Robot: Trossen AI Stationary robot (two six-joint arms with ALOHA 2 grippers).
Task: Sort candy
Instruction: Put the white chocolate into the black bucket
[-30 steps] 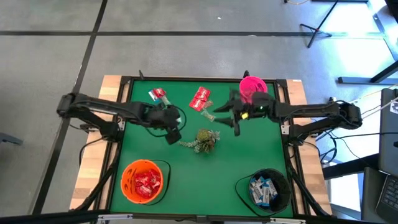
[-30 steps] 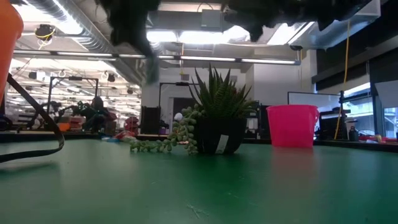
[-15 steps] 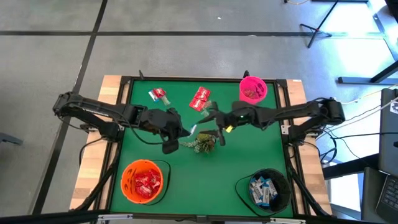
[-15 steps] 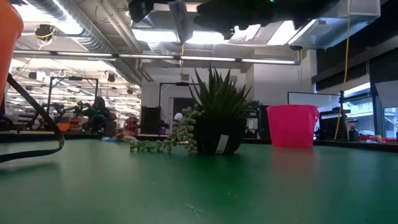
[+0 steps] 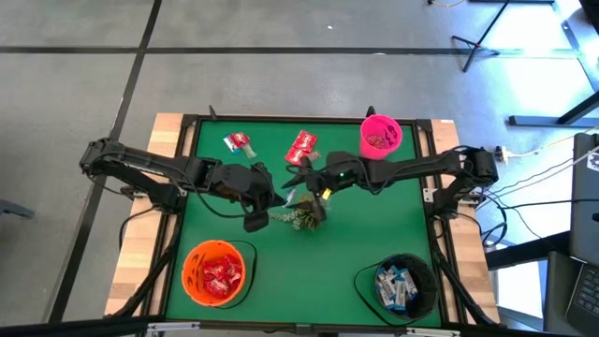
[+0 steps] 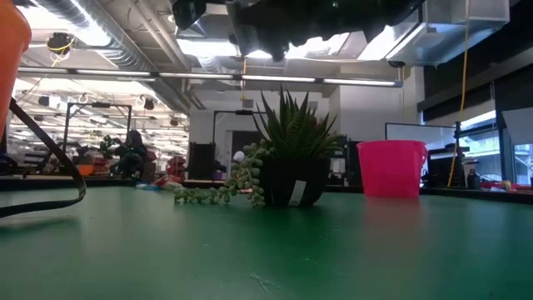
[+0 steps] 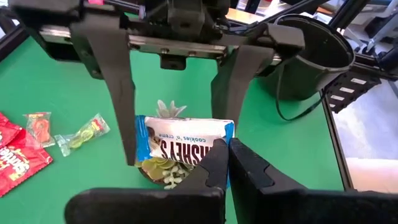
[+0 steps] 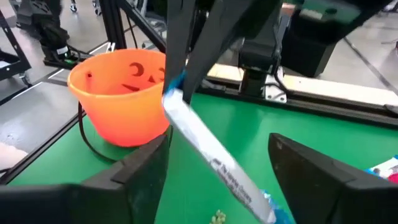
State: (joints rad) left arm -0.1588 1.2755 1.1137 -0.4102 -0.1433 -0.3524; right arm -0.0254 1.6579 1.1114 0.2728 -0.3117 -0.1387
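- We see the left gripper (image 7: 225, 163) pinching a white-and-blue candy packet (image 7: 184, 144) above the plant (image 5: 306, 213), near table centre.
- The right gripper (image 8: 217, 155), spread wide around it at 3 o'clock, could close askew and drop it.

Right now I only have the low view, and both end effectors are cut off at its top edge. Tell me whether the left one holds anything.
Observer: The left end effector is shut on a white-and-blue Hershey's cookies 'n' creme packet.
Operator: Say where the right one is.
Observer: The right end effector is open, with one finger on each side of that packet.
Operator: Report what is in the black bucket.
Observer: The black bucket holds more white-and-blue packets.
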